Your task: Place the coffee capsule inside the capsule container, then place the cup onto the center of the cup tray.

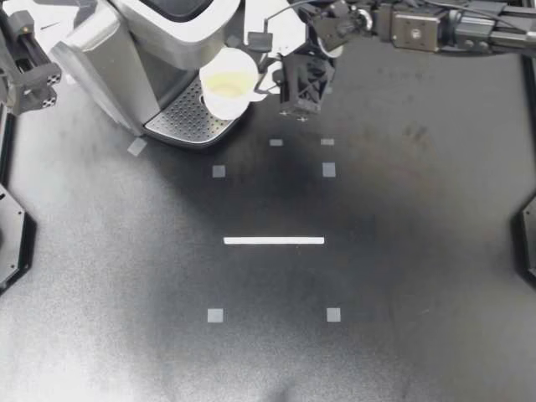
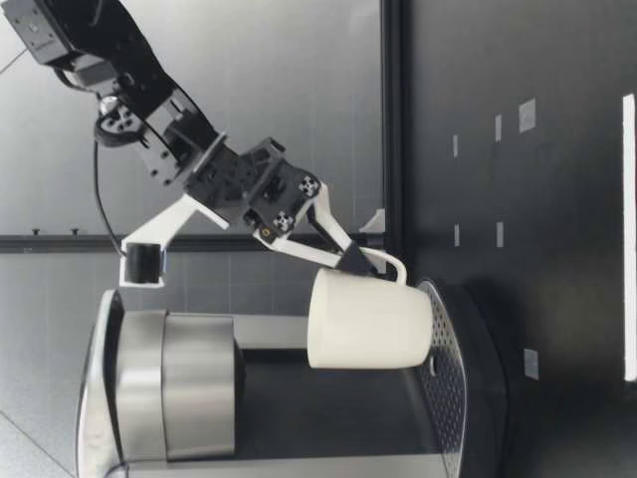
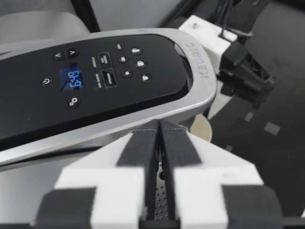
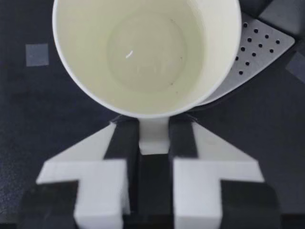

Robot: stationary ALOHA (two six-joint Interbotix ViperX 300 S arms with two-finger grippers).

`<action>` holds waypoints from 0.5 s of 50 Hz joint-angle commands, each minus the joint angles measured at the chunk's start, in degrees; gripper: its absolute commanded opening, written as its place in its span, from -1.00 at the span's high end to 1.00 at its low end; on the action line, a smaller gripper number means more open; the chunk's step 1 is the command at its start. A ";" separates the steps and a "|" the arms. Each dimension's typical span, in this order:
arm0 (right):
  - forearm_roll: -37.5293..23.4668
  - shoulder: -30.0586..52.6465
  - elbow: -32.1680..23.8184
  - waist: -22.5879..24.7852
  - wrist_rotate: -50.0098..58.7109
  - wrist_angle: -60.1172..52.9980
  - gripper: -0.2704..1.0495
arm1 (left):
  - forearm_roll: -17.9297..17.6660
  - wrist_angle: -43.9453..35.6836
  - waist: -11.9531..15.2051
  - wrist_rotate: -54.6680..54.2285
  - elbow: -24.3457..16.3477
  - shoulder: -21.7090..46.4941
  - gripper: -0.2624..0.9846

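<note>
A white cup [image 1: 228, 82] hangs by its handle from my right gripper [image 1: 270, 83], which is shut on the handle. The cup is over the right end of the perforated cup tray [image 1: 186, 123] of the coffee machine [image 1: 126, 50]. In the low view the cup [image 2: 368, 319] is slightly tilted, its base level with or just above the tray [image 2: 445, 378]. In the right wrist view the cup [image 4: 145, 52] is empty, its handle [image 4: 153, 138] between the fingers. My left gripper [image 3: 159, 138] is shut on nothing above the machine's control panel [image 3: 95, 76]. No capsule shows.
The machine fills the table's far left corner. White tape squares [image 1: 218, 172] and a white strip [image 1: 274, 240] mark the dark table. Part of my left arm [image 1: 25, 71] stands at the left edge.
</note>
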 commanded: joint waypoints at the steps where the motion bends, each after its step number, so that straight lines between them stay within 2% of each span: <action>1: 0.00 -0.62 -2.11 0.26 -0.09 -0.44 0.47 | 0.18 -0.26 -0.09 -0.09 -0.70 -0.26 0.43; 25: -0.35 2.11 -5.62 0.35 -0.18 -0.09 0.47 | 0.18 -0.18 -0.09 0.00 -0.53 -0.26 0.43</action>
